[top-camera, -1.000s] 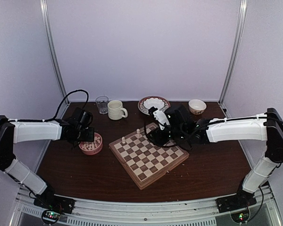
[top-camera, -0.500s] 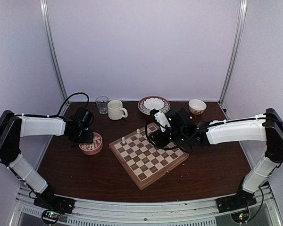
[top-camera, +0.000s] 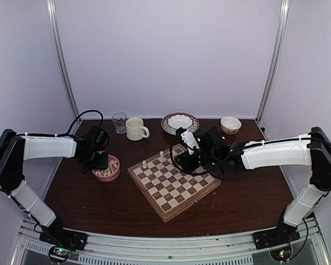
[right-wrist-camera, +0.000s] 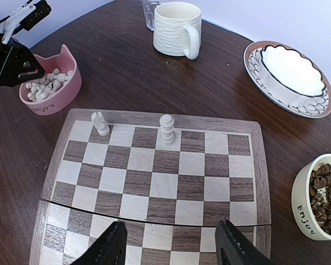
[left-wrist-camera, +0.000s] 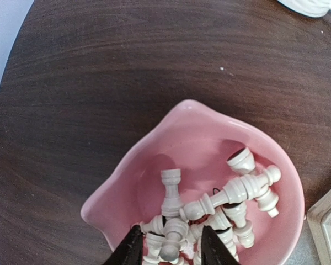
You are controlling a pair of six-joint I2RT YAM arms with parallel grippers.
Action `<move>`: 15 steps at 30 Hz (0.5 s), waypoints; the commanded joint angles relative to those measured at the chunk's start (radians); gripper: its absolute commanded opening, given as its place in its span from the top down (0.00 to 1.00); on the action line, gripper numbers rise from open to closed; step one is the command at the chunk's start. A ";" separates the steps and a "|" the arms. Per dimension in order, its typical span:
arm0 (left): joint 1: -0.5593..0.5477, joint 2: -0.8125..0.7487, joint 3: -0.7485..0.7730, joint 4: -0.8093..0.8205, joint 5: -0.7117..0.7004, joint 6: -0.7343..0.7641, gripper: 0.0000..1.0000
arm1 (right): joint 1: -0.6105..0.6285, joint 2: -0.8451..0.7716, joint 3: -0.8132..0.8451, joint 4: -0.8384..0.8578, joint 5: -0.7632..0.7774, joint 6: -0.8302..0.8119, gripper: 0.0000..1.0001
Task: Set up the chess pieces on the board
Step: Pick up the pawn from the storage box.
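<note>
The left gripper [left-wrist-camera: 170, 243] hung part-open in the pink ceramic bowl [left-wrist-camera: 209, 127], jaws straddling one pale cream wooden chessman [left-wrist-camera: 174, 232] (not yet gripped); the right gripper [right-wrist-camera: 168, 243] hovered open, empty, above the checkered wooden chessboard [right-wrist-camera: 154, 182].

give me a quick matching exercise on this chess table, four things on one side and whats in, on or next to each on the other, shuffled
Things:
1. pink bowl
2. cream bowl
3. board
4. ribbed mug

What goes with each:
a. holds dark pieces
b. carries two upright pale pieces
c. holds a heap of pale pieces
d. stands next to a clear glass

Pairs: 1-c, 2-a, 3-b, 4-d
</note>
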 commanded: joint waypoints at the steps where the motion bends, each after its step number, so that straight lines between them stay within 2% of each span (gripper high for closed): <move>1: 0.007 0.009 0.034 -0.011 0.012 -0.007 0.66 | 0.005 -0.008 0.004 0.018 0.026 -0.005 0.42; 5: 0.007 0.007 0.036 -0.018 0.013 -0.004 0.76 | 0.005 -0.005 0.006 0.017 0.026 -0.005 0.42; 10: 0.007 0.024 0.058 -0.059 -0.010 -0.021 0.72 | 0.005 -0.005 0.006 0.018 0.025 -0.005 0.42; 15: 0.007 0.044 0.063 -0.060 0.000 -0.021 0.72 | 0.006 -0.004 0.008 0.016 0.023 -0.004 0.42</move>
